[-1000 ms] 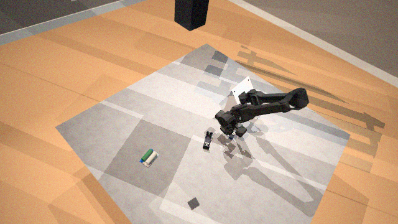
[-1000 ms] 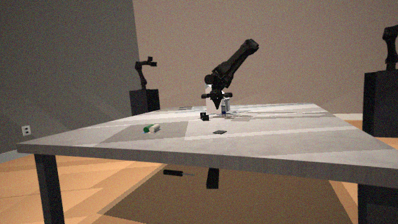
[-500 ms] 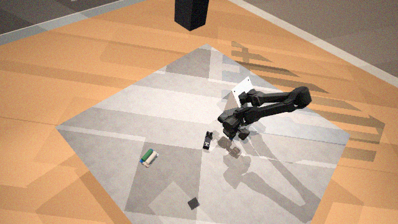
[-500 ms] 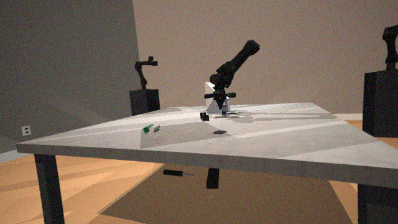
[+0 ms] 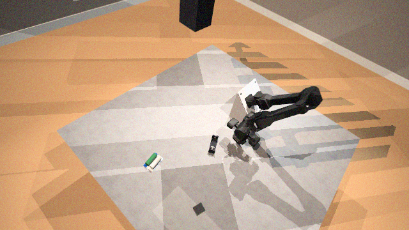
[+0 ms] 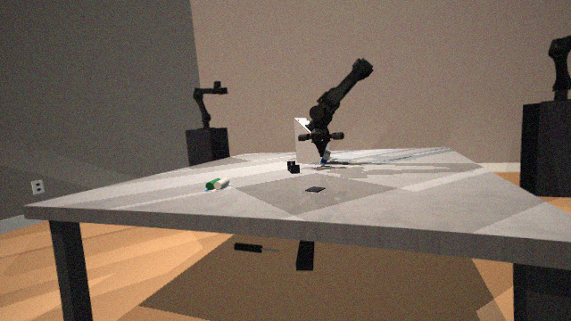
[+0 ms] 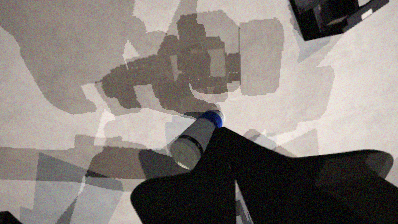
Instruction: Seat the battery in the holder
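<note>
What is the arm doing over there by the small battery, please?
The WidowX arm is reaching down to the table with its gripper shut and nothing clamped between the fingers. The battery, grey with a blue end, sits tilted right at the fingertips, seemingly leaning on or nudged by them rather than gripped. The black battery holder lies apart from it on the table, with no battery in it, so seating has not begun.
</note>
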`<action>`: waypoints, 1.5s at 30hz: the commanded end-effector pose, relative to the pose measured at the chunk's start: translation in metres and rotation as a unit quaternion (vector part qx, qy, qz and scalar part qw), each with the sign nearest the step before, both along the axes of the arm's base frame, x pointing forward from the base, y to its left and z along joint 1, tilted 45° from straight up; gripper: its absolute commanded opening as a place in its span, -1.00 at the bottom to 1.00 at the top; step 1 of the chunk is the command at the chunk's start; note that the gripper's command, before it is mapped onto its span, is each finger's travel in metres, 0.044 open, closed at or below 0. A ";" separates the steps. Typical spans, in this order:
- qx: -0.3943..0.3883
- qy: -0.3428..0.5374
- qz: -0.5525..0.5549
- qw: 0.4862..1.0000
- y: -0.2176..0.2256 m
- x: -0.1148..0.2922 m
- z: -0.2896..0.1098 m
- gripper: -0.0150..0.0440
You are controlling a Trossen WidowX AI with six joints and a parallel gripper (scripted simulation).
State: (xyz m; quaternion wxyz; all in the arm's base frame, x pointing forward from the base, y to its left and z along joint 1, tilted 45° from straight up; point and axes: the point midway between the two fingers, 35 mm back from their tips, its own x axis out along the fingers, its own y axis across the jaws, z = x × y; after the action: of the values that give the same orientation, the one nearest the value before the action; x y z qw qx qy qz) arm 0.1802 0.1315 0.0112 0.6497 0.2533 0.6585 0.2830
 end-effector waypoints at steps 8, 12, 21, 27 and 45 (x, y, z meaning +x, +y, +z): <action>0.004 -0.004 -0.001 1.000 0.012 -0.002 0.014 -0.49; 0.003 -0.001 0.002 1.000 0.011 -0.003 0.012 -0.49; -0.002 -0.003 0.000 1.000 -0.026 0.003 0.048 -0.49; 0.002 -0.004 -0.001 1.000 -0.044 0.000 0.071 -0.49; -0.009 0.142 -0.146 0.979 -0.028 0.001 0.059 0.13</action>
State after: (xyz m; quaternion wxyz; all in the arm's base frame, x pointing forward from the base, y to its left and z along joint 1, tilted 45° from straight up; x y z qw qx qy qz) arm 0.1817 0.0967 0.0749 0.6177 0.3232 0.6864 0.2072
